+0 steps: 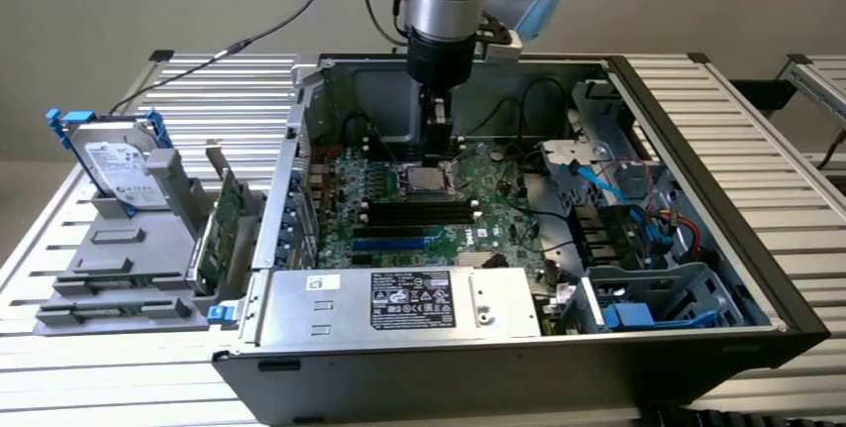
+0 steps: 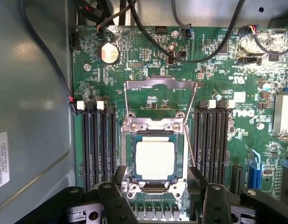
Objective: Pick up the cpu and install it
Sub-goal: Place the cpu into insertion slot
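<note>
Now low inside the open computer case (image 1: 529, 387), upper middle of the exterior view: gripper (image 1: 438, 150), hanging straight down from the arm (image 1: 443, 11) over the green motherboard (image 1: 496, 207). Jaws spread wide, gripping nothing. From the wrist view, two black fingers (image 2: 118, 186) planted one on each side of the socket, well apart from each other. Between them, flat in the socket: cpu (image 2: 154, 160), pale metal top facing up, green border showing all round it. Contact between finger and chip edge: cannot tell. Hinged metal load plate (image 2: 160, 84) swung up and open beyond the cpu, thin lever (image 2: 189, 147) lying beside the socket. Black memory slots (image 2: 95, 144) running along both flanks of the socket, a round coin battery (image 2: 109, 52) farther off on the board. Outside the case, at the exterior view's left: hard drive (image 1: 117, 164) with blue bracket standing tilted in a grey rack (image 1: 113, 268), a green circuit card (image 1: 222, 224) upright between rack and case wall. Lower middle of the exterior view: silver power supply (image 1: 396, 303) with a dark label, at the case's near edge.
</note>
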Controlling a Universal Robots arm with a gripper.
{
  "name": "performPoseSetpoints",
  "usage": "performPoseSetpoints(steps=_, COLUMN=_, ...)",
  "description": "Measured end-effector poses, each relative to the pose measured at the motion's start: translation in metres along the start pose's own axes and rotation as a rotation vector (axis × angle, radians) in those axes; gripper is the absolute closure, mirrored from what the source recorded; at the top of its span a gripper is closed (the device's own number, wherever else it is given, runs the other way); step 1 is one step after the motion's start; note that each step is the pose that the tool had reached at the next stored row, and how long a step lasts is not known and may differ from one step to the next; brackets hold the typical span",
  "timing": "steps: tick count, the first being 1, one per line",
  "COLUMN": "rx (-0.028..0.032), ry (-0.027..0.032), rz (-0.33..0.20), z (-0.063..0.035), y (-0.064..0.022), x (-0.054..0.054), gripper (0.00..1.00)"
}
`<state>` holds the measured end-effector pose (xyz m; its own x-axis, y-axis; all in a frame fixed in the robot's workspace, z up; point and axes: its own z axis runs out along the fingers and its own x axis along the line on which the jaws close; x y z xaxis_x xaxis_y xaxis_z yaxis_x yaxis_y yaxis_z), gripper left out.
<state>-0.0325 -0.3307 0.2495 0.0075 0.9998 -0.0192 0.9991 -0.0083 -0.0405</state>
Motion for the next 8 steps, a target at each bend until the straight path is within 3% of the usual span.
performPoseSetpoints(steps=8, rx=0.0000, ry=0.0044, rz=0.000, z=-0.0248, y=-0.0001, x=0.000, gripper=0.39)
